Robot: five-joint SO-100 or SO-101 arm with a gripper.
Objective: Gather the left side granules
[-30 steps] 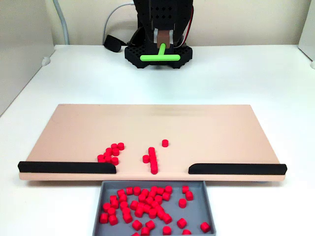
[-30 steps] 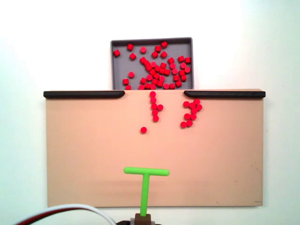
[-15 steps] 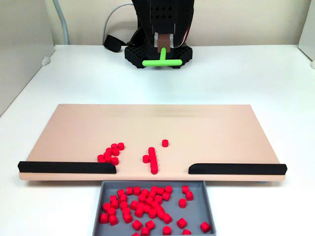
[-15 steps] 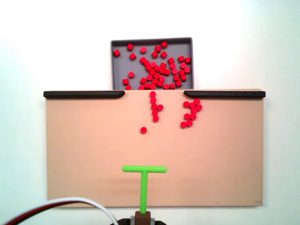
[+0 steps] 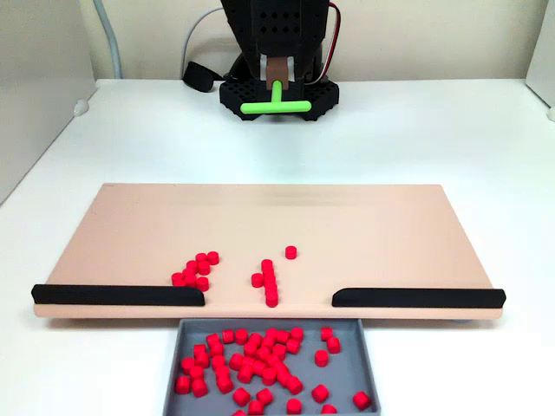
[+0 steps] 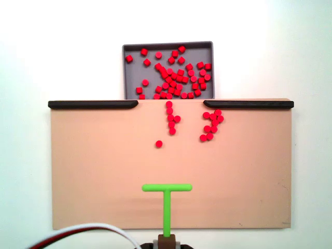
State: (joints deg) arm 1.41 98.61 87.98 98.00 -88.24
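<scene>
A cluster of red granules [image 5: 196, 270] lies at the left of the tan board [image 5: 347, 225] in a fixed view, beside the left black strip's end; in the fixed view from above the same granules [image 6: 211, 124] lie at the right. A short column of granules [image 5: 268, 282] sits mid-board, with a lone one [image 5: 290, 252] behind it. My gripper [image 5: 277, 82] is shut on the stem of the green T-shaped pusher [image 5: 276, 107] at the far side, well away from all granules. From above, the pusher's crossbar [image 6: 167, 188] hovers over the board's near part, the gripper [image 6: 166, 240] at the bottom edge.
Two long black strips [image 5: 117, 295] [image 5: 418, 297] line the board's front edge with a gap between them. A grey tray [image 5: 347, 368] holding many red granules sits below that gap. White table surrounds the board; a white cable [image 6: 88, 229] curves near the arm.
The pusher and gripper have shifted sideways: to the right in the view from above, to the left in the front view. The granules have not moved.
</scene>
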